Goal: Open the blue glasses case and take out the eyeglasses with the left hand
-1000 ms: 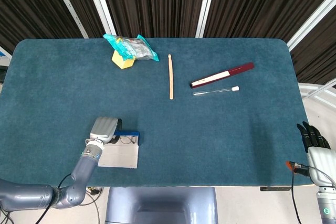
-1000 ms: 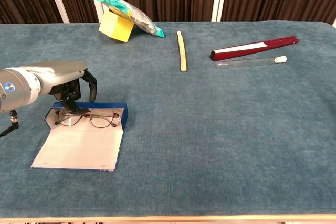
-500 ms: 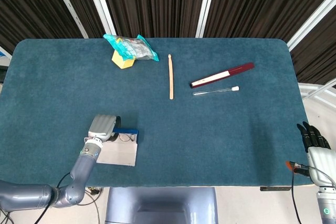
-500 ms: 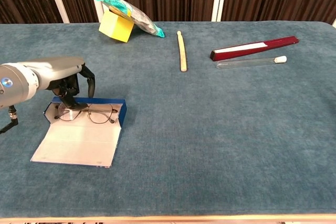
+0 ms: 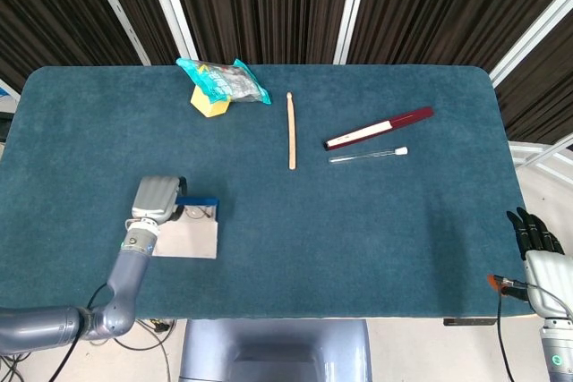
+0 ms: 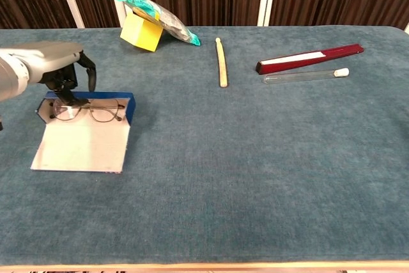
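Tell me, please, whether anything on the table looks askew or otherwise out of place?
Only the teal snack bag, which lies tilted over the yellow block instead of flat. The blue glasses case lies open with the eyeglasses inside, as expected.

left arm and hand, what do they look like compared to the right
The left arm is smooth grey tube with a blue-dotted joint ring; the left hand has a grey shell and black fingers. The right hand shows black fingers, a white wrist and thin black cables.
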`<state>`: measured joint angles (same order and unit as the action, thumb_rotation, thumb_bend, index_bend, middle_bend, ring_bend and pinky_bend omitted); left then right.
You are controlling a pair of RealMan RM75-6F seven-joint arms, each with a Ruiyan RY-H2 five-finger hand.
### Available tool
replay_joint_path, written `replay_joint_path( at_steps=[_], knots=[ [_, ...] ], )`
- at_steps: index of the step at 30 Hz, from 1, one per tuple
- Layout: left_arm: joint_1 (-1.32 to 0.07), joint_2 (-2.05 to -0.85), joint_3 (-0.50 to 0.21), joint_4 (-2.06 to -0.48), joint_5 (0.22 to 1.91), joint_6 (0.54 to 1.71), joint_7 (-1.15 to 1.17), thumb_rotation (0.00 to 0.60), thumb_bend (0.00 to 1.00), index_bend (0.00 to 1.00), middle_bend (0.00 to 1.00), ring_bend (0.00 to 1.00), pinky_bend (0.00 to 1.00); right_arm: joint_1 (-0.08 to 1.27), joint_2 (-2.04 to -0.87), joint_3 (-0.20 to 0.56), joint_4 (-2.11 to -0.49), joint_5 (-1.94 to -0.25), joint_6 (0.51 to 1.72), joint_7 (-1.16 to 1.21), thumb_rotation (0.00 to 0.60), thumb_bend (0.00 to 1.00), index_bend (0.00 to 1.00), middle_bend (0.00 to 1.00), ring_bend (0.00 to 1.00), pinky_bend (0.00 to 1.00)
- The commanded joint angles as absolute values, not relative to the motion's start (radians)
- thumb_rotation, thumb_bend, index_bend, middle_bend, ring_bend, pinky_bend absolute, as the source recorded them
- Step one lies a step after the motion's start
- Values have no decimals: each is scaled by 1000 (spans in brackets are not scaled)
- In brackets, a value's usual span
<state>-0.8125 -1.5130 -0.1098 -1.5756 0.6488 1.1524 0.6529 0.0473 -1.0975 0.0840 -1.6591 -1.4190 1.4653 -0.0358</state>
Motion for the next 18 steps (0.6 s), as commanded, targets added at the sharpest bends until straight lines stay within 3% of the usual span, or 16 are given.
replay_joint_path(
  at_steps=[1, 18],
  knots=[
    [-797, -1500, -94, -1547, 668, 1156, 651, 600, 349, 564, 1000, 952, 995, 47, -1098, 84, -1659, -1420, 1465, -36, 600, 179, 0, 0, 0, 179],
    [-749, -1455, -67, -1436, 765, 1143, 613, 600, 350, 565, 1000, 952, 995, 47, -1099, 83, -1662, -1419, 1466, -43, 600, 178, 0, 0, 0, 179]
  ],
)
